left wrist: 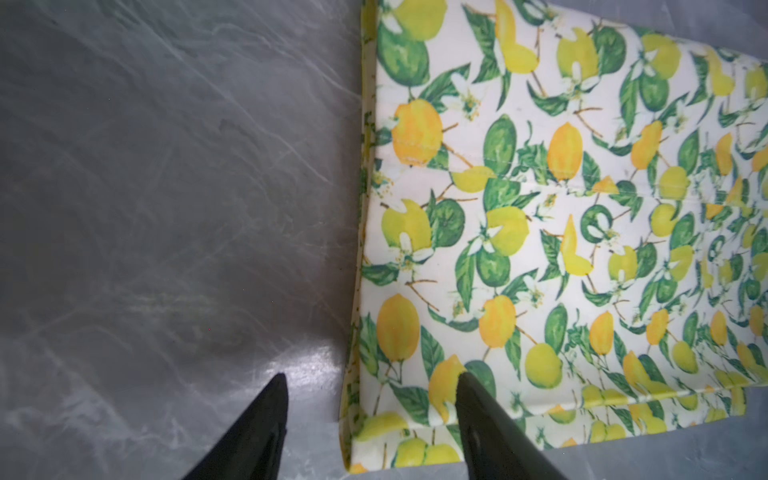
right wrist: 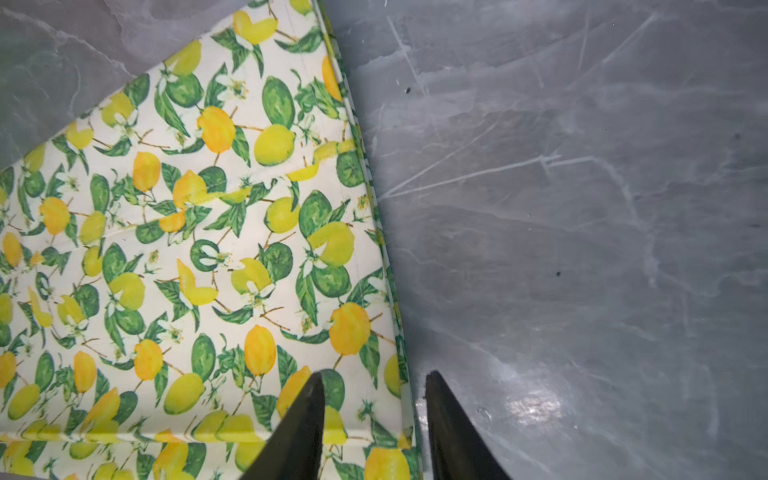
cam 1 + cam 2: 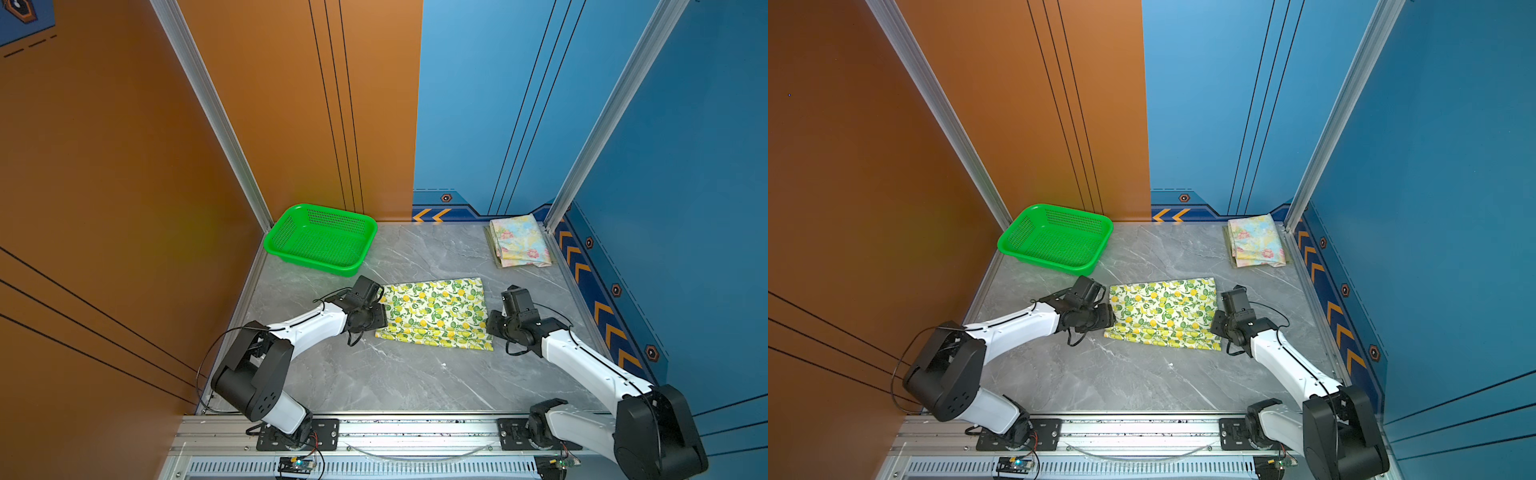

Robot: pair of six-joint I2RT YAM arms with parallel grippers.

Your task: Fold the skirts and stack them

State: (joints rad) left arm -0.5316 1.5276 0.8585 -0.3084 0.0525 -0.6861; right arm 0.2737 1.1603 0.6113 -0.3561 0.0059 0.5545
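Note:
The lemon-print skirt [image 3: 436, 313] [image 3: 1165, 313] lies folded flat in the middle of the grey table. My left gripper [image 3: 376, 318] [image 1: 372, 376] is at its left edge, open; one finger [image 1: 478, 415] is over the cloth and the other over bare table. My right gripper [image 3: 492, 326] [image 2: 374, 374] is at the skirt's right edge, open, straddling that edge [image 2: 399, 332] the same way. The floral skirt [image 3: 519, 241] [image 3: 1256, 241] lies folded at the back right corner, with a thin olive-green edge [image 3: 487, 233] showing under it.
A bright green perforated basket [image 3: 320, 239] [image 3: 1054, 239] stands at the back left, close behind my left wrist. Orange and blue walls close in the table [image 3: 374, 374] on the left, back and right. A metal rail runs along the front edge.

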